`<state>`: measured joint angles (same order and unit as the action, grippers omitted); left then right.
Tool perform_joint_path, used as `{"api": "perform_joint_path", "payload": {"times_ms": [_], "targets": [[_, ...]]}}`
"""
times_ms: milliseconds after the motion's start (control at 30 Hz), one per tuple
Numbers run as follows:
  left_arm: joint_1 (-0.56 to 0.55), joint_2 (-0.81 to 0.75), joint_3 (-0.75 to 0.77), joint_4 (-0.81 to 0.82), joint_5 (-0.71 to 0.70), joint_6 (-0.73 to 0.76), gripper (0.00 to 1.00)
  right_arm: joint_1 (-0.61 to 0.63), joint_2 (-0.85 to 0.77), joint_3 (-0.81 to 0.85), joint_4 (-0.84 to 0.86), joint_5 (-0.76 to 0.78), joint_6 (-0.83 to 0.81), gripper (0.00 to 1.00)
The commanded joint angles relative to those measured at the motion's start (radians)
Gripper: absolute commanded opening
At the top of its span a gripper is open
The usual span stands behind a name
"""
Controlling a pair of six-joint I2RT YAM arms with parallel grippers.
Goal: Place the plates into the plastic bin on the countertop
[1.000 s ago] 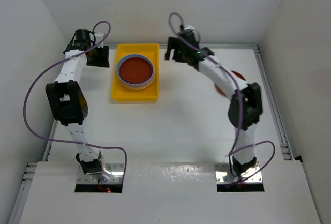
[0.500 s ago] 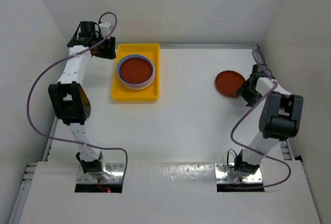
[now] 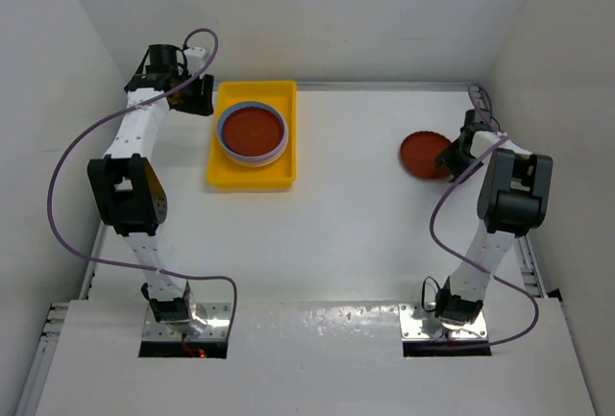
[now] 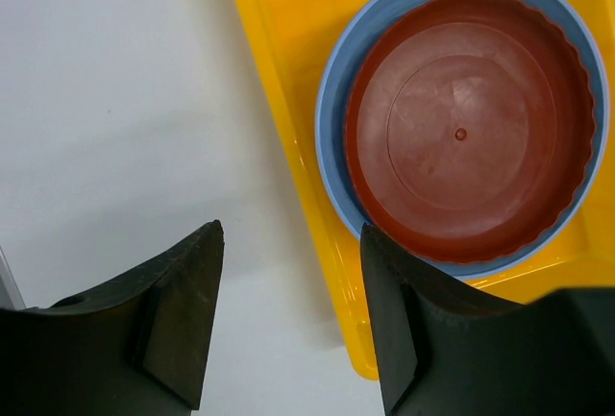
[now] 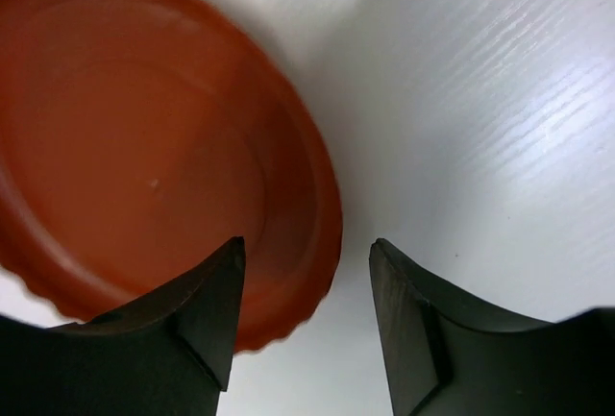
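Observation:
The yellow plastic bin (image 3: 227, 174) sits at the back left of the white countertop (image 3: 336, 233) and holds a stack of plates, a brown-red plate (image 3: 254, 129) on a blue one (image 3: 224, 137). In the left wrist view the bin (image 4: 288, 80) and both plates (image 4: 471, 128) show. My left gripper (image 3: 197, 97) is open and empty beside the bin's left wall (image 4: 293, 243). Another brown-red plate (image 3: 423, 154) lies at the right. My right gripper (image 3: 452, 159) is open, its jaws straddling that plate's rim (image 5: 327, 233). Other plates are out of view.
White walls close in the back and both sides. A metal rail (image 3: 509, 195) runs along the right edge near the right arm, and another along the left edge (image 3: 91, 253). The arm bases (image 3: 183, 315) stand at the near edge.
The right arm swung from beside the bin to the right edge, uncovering the brown-red plate, and its gripper has closed in on the rim. The left gripper shifted slightly toward the bin's back left corner.

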<state>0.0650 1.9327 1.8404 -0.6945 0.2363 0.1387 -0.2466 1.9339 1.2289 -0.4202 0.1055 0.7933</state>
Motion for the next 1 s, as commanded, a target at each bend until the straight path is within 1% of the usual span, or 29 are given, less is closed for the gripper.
{"api": "perform_joint_path", "payload": {"times_ms": [0,67,100,167,200,233,300,367,400,433,467,500,533,567,600,633,667,700,733,767,800,867,900,967], "targets": [[-0.007,-0.072,-0.001,0.018,-0.012,0.015,0.61,-0.005,0.074,0.075,-0.080,0.052,0.070,0.53],[-0.007,-0.072,-0.001,0.018,-0.012,0.015,0.61,-0.008,0.086,0.084,-0.103,0.060,0.093,0.53],[-0.007,-0.072,-0.001,0.018,-0.012,0.015,0.61,-0.011,0.092,0.080,-0.098,0.042,0.092,0.50],[-0.007,-0.072,-0.001,0.018,-0.012,0.015,0.61,-0.011,0.079,0.050,-0.037,0.025,0.084,0.31],[-0.007,-0.072,-0.001,0.018,-0.012,0.015,0.61,-0.007,0.074,0.041,-0.025,0.019,0.080,0.10],[-0.007,-0.072,-0.001,0.018,-0.012,0.015,0.61,0.000,0.051,0.034,-0.009,0.016,0.070,0.02],[-0.007,-0.072,0.008,0.018,0.000,0.015,0.61,0.022,0.033,0.040,-0.006,0.017,0.057,0.00],[-0.007,-0.072,0.022,0.009,0.040,0.006,0.61,0.073,-0.027,0.063,-0.002,0.045,-0.015,0.00],[-0.017,-0.072,0.031,-0.002,0.056,0.006,0.61,0.151,-0.045,0.067,-0.003,0.072,-0.037,0.00],[-0.030,-0.072,0.052,-0.016,0.075,0.006,0.61,0.183,-0.102,0.104,-0.003,0.088,-0.086,0.00],[-0.039,-0.072,0.066,-0.025,0.125,0.006,0.65,0.216,-0.119,0.116,0.001,0.117,-0.132,0.00],[-0.050,-0.072,0.078,-0.045,0.155,0.006,0.71,0.293,-0.148,0.127,0.017,0.128,-0.170,0.00],[-0.060,-0.060,0.106,-0.054,0.190,0.006,0.77,0.358,-0.168,0.157,0.035,0.120,-0.183,0.00],[-0.085,-0.051,0.115,-0.063,0.231,0.019,0.80,0.387,-0.171,0.170,0.041,0.102,-0.218,0.00],[-0.099,-0.051,0.115,-0.063,0.312,0.019,0.82,0.450,-0.168,0.187,0.044,0.079,-0.224,0.00],[-0.112,-0.041,0.129,-0.072,0.345,0.019,0.84,0.504,-0.156,0.260,0.020,0.041,-0.230,0.00],[-0.143,-0.032,0.129,-0.073,0.400,0.019,0.84,0.556,-0.106,0.294,0.002,0.033,-0.244,0.00],[-0.158,-0.032,0.140,-0.073,0.414,0.019,0.84,0.584,-0.084,0.370,-0.044,0.025,-0.249,0.00],[-0.172,-0.032,0.140,-0.073,0.414,0.019,0.84,0.639,-0.060,0.455,-0.095,0.019,-0.255,0.00],[-0.194,-0.020,0.149,-0.073,0.414,0.009,0.84,0.658,0.006,0.490,-0.115,0.016,-0.264,0.00],[-0.194,-0.020,0.149,-0.073,0.414,0.009,0.84,0.673,0.026,0.568,-0.156,0.004,-0.264,0.00],[-0.206,-0.020,0.160,-0.073,0.371,-0.002,0.81,0.708,0.075,0.660,-0.181,-0.030,-0.266,0.00],[-0.206,-0.020,0.160,-0.073,0.320,-0.002,0.81,0.720,0.079,0.672,-0.175,-0.035,-0.261,0.00],[-0.206,-0.020,0.136,-0.073,0.279,0.007,0.77,0.736,0.073,0.666,-0.152,-0.061,-0.256,0.00]]}}
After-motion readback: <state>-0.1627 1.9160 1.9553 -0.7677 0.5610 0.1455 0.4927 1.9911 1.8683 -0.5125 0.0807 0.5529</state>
